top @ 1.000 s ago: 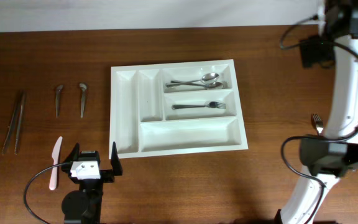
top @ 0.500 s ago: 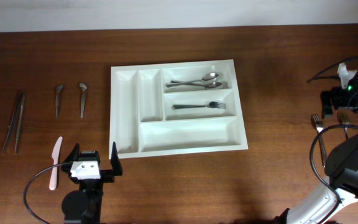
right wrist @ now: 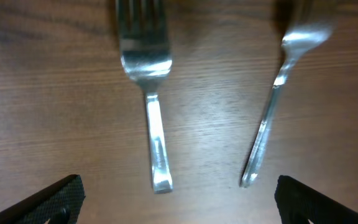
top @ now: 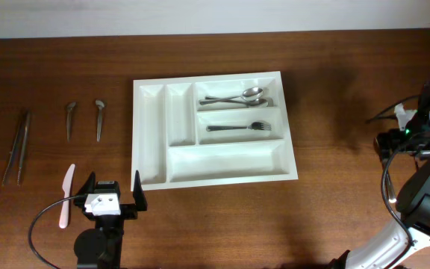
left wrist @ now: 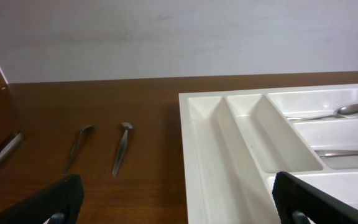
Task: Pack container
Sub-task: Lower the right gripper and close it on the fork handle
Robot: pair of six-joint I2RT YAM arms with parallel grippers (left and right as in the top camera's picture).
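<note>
My left hand sits spread apart and empty just short of the big white plastic cutlery tray lying mid brown wooden tabletop, right hand equally spread over two steel forks, and that tray looks light, stiff and slick, so I'd pinch a rim wall.

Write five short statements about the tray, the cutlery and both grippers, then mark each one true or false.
1. The middle horizontal compartment of the tray holds a fork. True.
2. The long bottom compartment holds spoons. False: it is bare; the spoons lie in the top horizontal compartment.
3. The left gripper is shut on the pale knife. False: it is open and empty, and the knife lies on the table to its left.
4. The right gripper is open, with a loose fork lying on the wood in front of it. True.
5. Both narrow upright compartments are full. False: both are bare.
</note>
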